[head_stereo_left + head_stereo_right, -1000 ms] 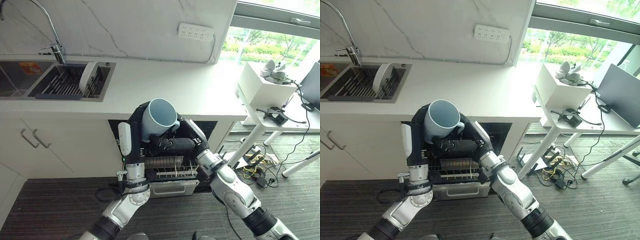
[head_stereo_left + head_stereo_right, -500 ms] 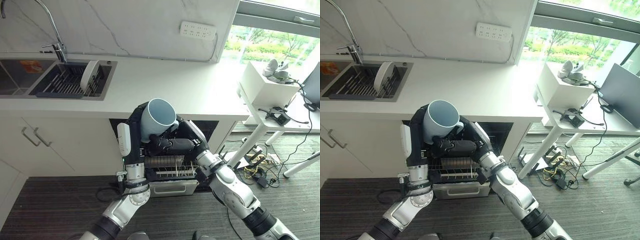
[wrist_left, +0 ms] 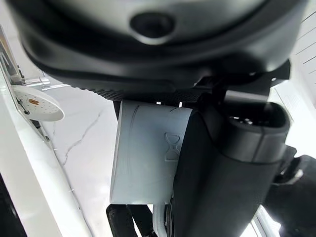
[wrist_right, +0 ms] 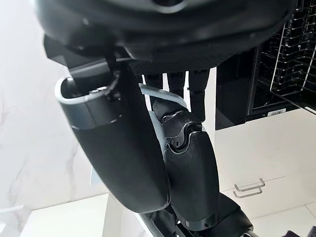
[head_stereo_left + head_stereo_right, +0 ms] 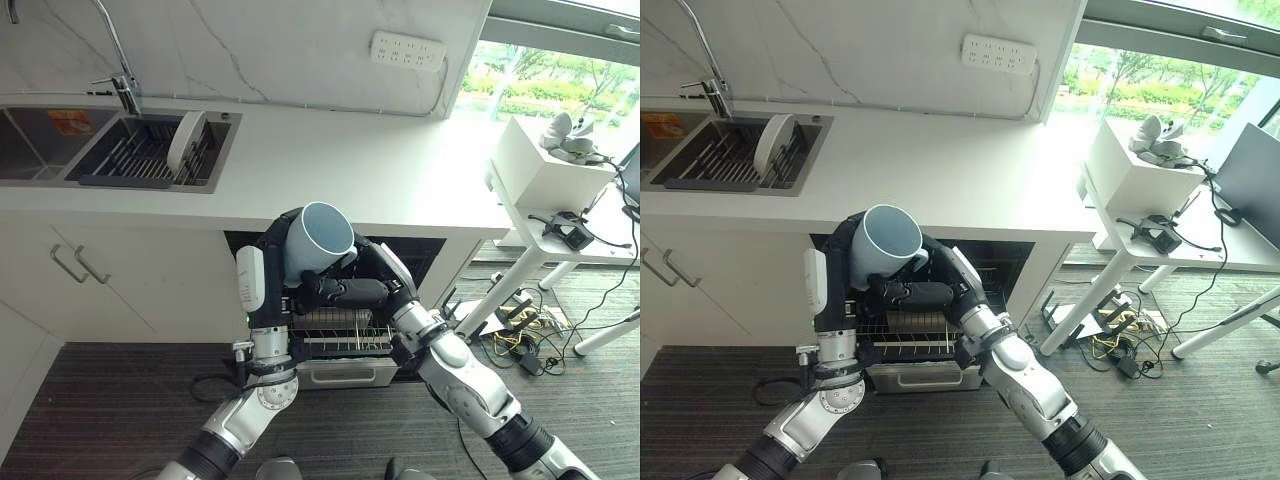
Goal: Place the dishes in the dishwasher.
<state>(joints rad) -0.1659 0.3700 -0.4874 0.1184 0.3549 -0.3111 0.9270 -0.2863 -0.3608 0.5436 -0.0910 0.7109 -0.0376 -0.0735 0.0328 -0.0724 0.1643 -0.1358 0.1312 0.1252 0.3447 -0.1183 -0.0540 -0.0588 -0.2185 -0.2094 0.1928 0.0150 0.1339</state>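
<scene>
A pale blue ceramic mug is held tilted above the pulled-out wire dishwasher rack, below the white countertop's edge. The left hand wraps its fingers round the mug's body, while the right hand grips it from beneath, beside the handle. In the dark sink rack a white round plate stands on edge. The left wrist view shows the mug's wall; the right wrist view shows mostly dark fingers.
</scene>
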